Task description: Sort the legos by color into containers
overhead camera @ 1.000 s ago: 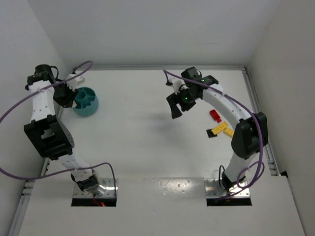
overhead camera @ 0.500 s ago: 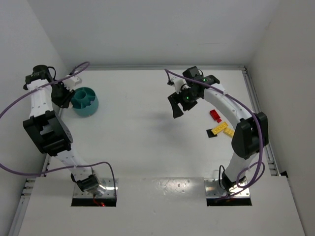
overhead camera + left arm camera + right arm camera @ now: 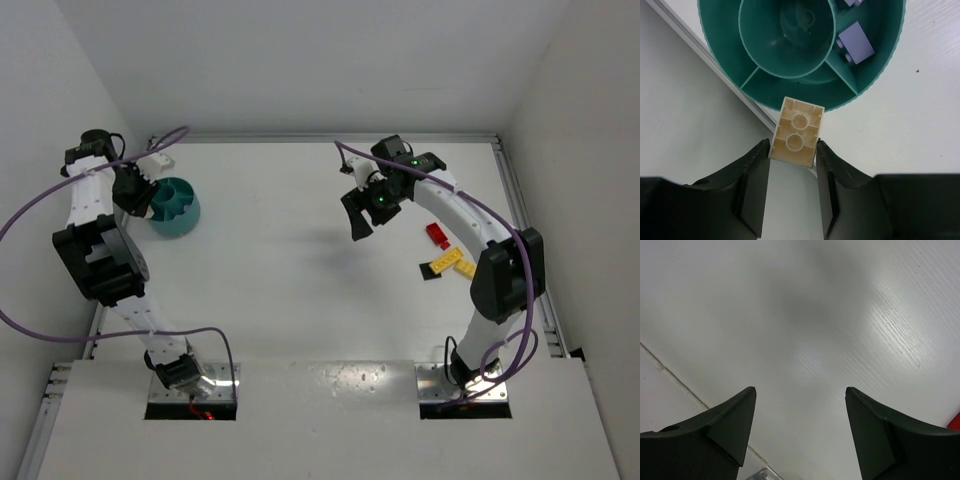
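The teal bowl (image 3: 720, 45) is positioned at the far left of the table (image 3: 290, 290). Its round centre compartment is ringed by outer compartments, which are divided by radial walls. Two pale lilac bricks (image 3: 856, 42) are contained in one outer compartment. A tan brick (image 3: 796, 131) is clamped between the fingers of the left gripper (image 3: 792, 147), with its hollow underside turned to the wrist camera and its far end overlapping the bowl's rim. The right gripper (image 3: 800, 390) is held spread wide above bare table, with nothing between its fingers. A red brick (image 3: 437, 235) and yellow bricks (image 3: 452, 264) are seen on the table beside the right arm.

White-shelled arms (image 3: 455, 205), black joints (image 3: 505, 275), looping purple cables (image 3: 170, 133), green indicator lights (image 3: 379, 197).
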